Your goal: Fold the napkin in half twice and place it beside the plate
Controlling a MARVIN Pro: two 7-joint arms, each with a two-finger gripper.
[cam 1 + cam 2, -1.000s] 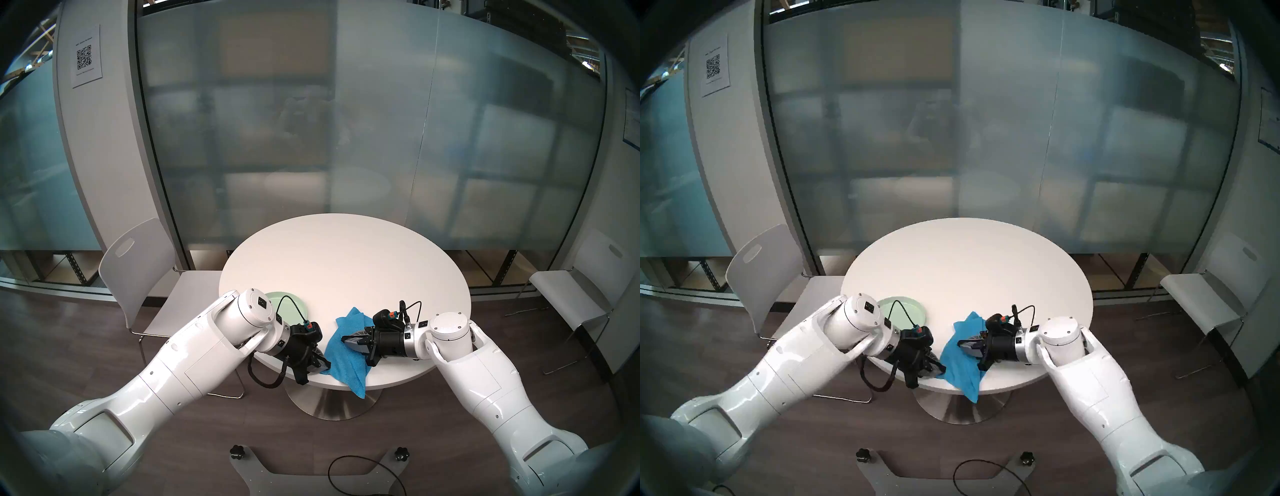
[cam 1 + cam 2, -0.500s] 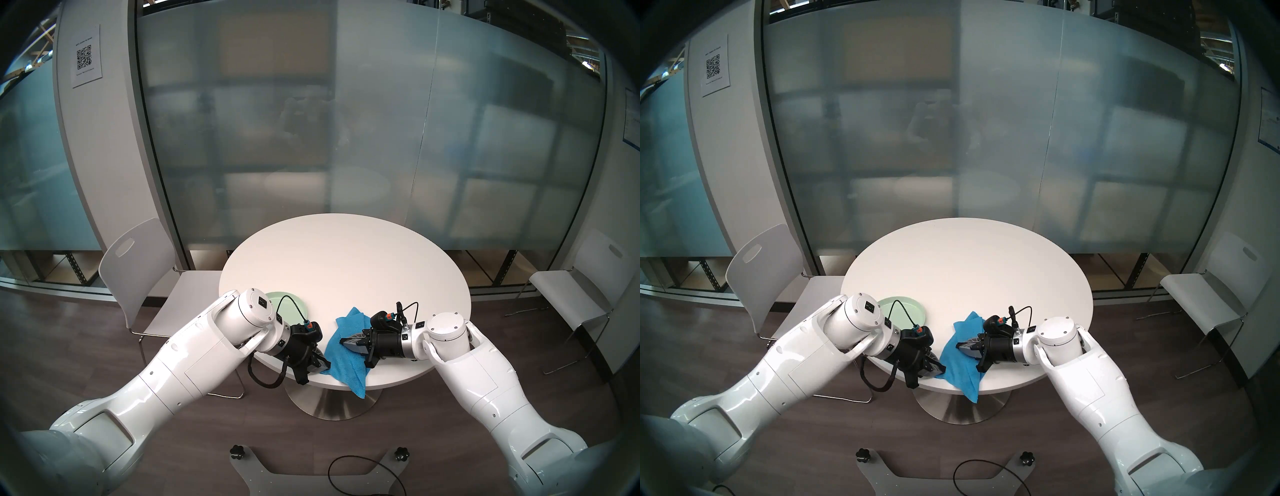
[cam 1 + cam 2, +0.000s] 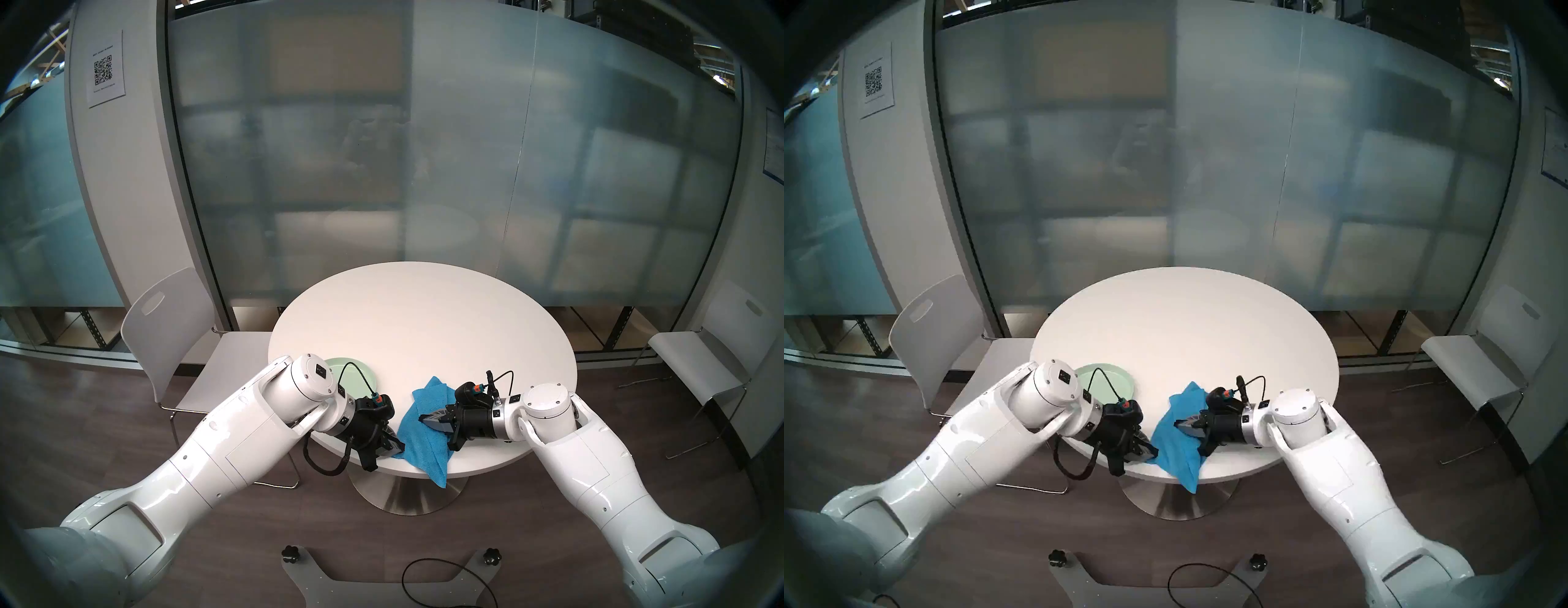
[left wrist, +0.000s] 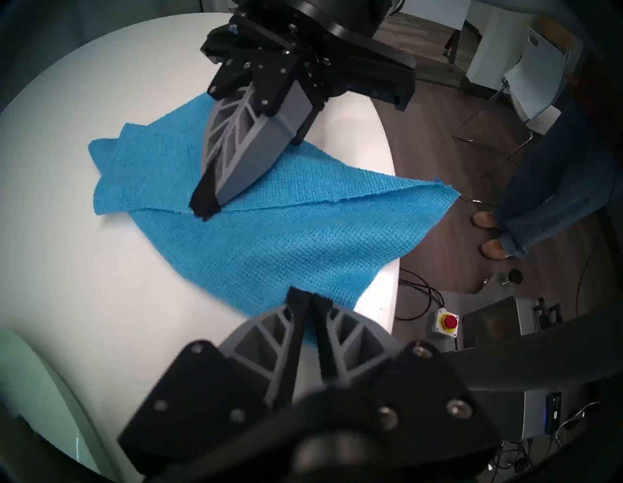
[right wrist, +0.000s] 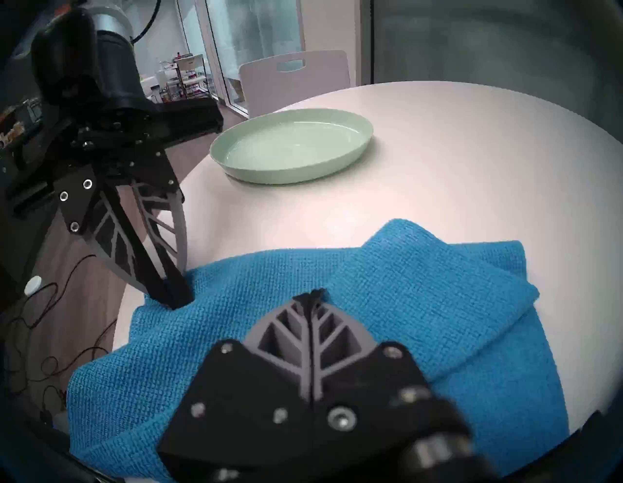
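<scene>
Since before, right tool (image 5: 312,296) has clenched on napkin (image 5: 387,280); left tool (image 4: 305,300) pinches its corner; plate (image 5: 293,148) empty.

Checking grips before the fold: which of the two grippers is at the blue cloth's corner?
The left gripper: shut on the bright blue terry napkin at its near corner. The right gripper is shut on an edge mid-cloth.

R pincer (image 5: 312,296) shut on blue napkin (image 5: 421,290); plate (image 5: 293,148) behind.

Plate (image 3: 356,375) left of napkin (image 3: 424,441) — on table (image 3: 424,322)
</scene>
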